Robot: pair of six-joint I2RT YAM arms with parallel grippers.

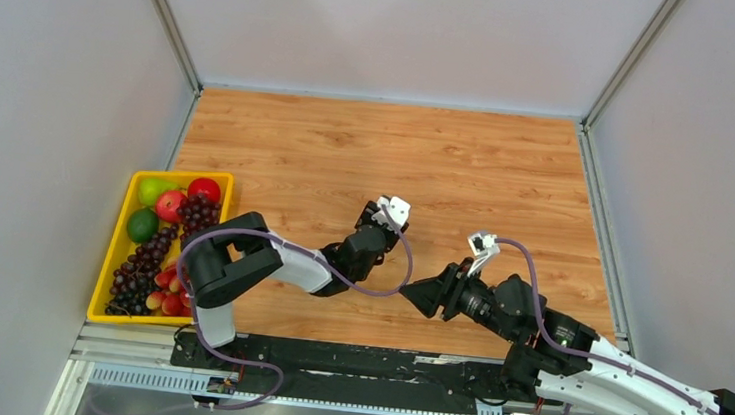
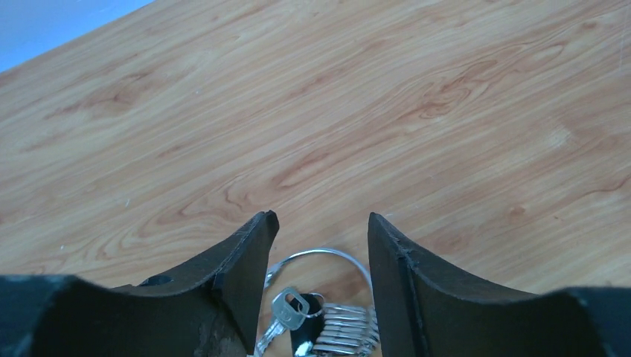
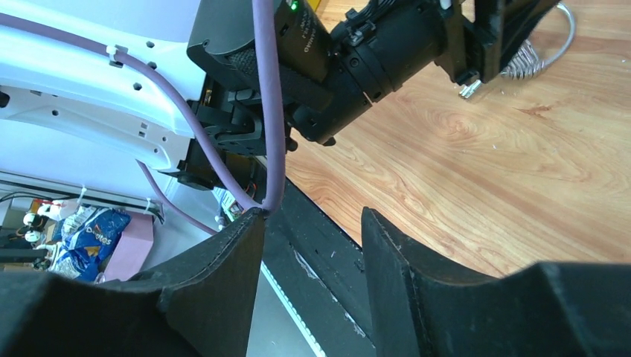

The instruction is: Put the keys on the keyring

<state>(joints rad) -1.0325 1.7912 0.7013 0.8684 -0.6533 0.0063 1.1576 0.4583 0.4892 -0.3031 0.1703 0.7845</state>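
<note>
Top view first, and the keyring does not show there at all; the left arm's wrist sits over that spot on the wooden table [image 1: 399, 150]. The left wrist camera finds it: the keyring [image 2: 321, 255] lies flat on the wood right between the fingers of the left gripper [image 2: 321, 223]; its thin wire loop curves up into the gap, and the left finger covers part of the arc. The keys [image 2: 338, 327] bunch below the loop, fanned tight, and the bottom of the frame cuts them off; how many there are, I cannot tell. One silver key head [image 2: 289, 308] shows clearly; a black head [image 2: 301, 336] sits just under it, half out of frame, and whether it hangs on the ring is unclear.

Fingers now: the left gripper's pair stands well spread, one on each side of the keyring; nothing is pinched, and in view the wire runs right up to the edge of each finger. The right gripper [image 3: 312, 219] is spread too, with only table edge and rail showing through the gap; it holds nothing. It hangs near the keyring, pointed past it. In its view the ring and coil of keys peek out at the top right, under the left gripper, partly blocked. A yellow fruit tray [image 1: 138, 320] sits well apart from the keyring, by the left wall.
</note>
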